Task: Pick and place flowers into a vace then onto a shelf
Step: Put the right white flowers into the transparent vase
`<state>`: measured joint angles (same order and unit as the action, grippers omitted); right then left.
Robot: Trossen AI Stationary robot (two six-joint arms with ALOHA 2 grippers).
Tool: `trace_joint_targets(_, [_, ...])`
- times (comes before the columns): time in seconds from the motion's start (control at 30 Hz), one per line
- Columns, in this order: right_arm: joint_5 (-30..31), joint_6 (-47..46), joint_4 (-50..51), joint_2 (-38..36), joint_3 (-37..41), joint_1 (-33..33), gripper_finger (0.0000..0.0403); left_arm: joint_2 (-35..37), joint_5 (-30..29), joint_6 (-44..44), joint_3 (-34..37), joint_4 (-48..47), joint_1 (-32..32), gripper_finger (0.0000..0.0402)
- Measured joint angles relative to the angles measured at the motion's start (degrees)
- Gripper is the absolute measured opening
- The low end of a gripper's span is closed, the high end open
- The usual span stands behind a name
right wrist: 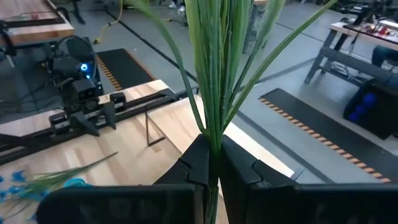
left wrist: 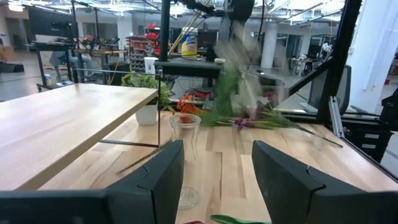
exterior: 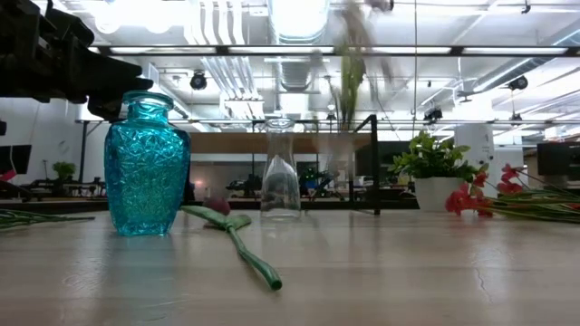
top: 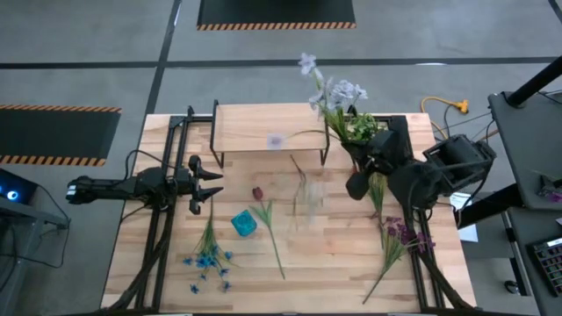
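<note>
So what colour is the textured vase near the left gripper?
Teal blue glass vase, clearest in the low view.

Floor: grey concrete, with black mats edged in orange-black hazard striping. Ceiling: open, with exposed ducts and bright strip lights. Surface: light wood planks. Workbenches and shelving stand in the room beyond.

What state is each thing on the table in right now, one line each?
Right gripper: shut on the white flowers, held up.
Left gripper: open, empty.
Clear vase: upright, empty.
Teal vase: upright, empty.
Blue flowers: lying flat.
Shelf: top bare.
</note>
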<state>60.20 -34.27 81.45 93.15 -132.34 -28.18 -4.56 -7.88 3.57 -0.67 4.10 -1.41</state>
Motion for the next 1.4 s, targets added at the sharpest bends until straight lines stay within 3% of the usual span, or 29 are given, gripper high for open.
trace_joint_targets(0.37, [1.6,0.5,0.4,0.7,3.2,-0.1,0.0013,0.0,0.0,0.0,0.0,0.0,0.0,0.0174])
trace_joint_targets(0.5, [4.5,-3.9,2.2,0.5,8.3,-0.1,0.0013,0.0,0.0,0.0,0.0,0.0,0.0,0.0174])
trace_joint_targets(0.93, [5.0,-19.0,1.5,-2.4,30.2,2.0,0.0013,0.0,0.0,0.0,0.0,0.0,0.0,0.0174])
trace_joint_targets(1.1, [5.6,-18.5,-6.3,-4.2,38.0,2.3,0.0013,0.0,0.0,0.0,0.0,0.0,0.0,0.0174])
trace_joint_targets(1.4, [4.7,-5.0,-32.2,-8.6,53.9,5.1,0.0013,0.0,0.0,0.0,0.0,0.0,0.0,0.0174])
